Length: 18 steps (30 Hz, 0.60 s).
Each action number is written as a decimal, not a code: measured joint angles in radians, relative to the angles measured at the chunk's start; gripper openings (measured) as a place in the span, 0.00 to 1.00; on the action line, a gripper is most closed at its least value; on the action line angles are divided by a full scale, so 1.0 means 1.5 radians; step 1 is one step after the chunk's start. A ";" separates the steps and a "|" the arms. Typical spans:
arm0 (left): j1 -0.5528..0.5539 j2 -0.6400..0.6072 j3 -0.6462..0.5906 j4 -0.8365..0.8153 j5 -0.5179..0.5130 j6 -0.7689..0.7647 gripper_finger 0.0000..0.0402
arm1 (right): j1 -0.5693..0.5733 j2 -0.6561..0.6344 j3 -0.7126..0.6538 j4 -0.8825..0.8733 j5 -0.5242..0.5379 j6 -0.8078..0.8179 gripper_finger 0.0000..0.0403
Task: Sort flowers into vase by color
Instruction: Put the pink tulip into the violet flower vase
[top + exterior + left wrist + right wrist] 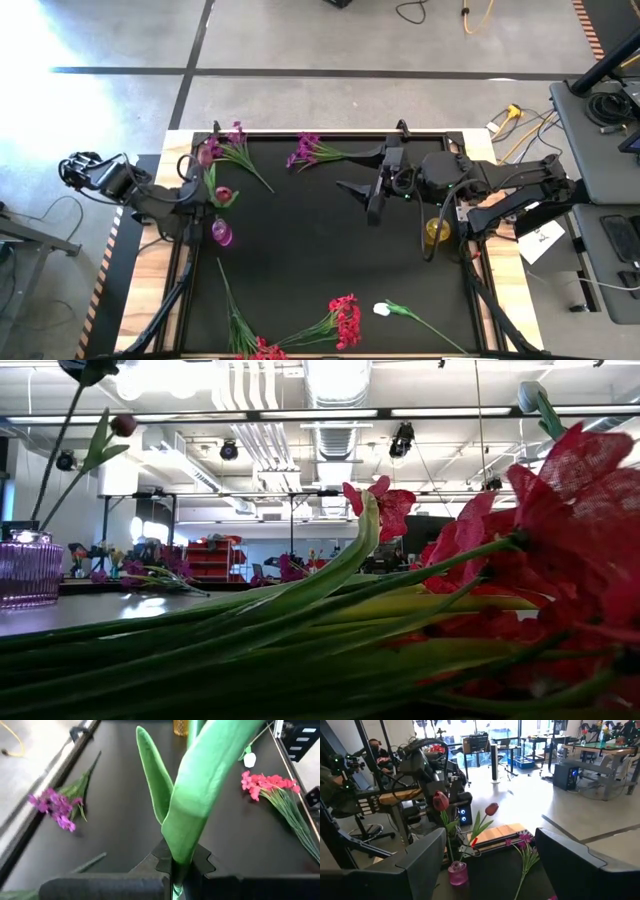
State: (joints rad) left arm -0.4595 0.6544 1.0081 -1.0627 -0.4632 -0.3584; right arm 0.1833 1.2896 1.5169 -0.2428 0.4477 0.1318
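My left gripper (207, 193) clenches a red tulip (222, 193) by its stem, just above the purple vase (222, 234). Purple clusters (304, 152) lie along the far edge; red clusters (345, 320) crowd the near edge. My right gripper (372, 195) hovers released beside the yellow vase (436, 231).

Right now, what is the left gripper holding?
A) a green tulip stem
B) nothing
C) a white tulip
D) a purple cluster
A: in the left wrist view, the left gripper is shut on a green tulip stem with broad leaves; the high view shows it near the pink vase, while the right gripper is open.
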 joint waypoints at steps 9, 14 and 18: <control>0.000 -0.014 -0.028 -0.007 -0.026 -0.018 0.00 | 0.000 0.002 0.000 0.000 0.001 -0.001 0.74; 0.000 -0.015 -0.051 -0.007 -0.029 -0.040 0.00 | 0.000 0.002 0.000 -0.001 0.000 0.022 0.75; 0.000 -0.009 -0.058 -0.007 -0.029 -0.063 0.03 | 0.000 0.002 0.000 -0.009 0.002 0.028 0.77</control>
State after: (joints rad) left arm -0.4595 0.6409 0.9215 -1.0733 -0.5068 -0.4534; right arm 0.1829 1.2922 1.5168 -0.2569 0.4511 0.1731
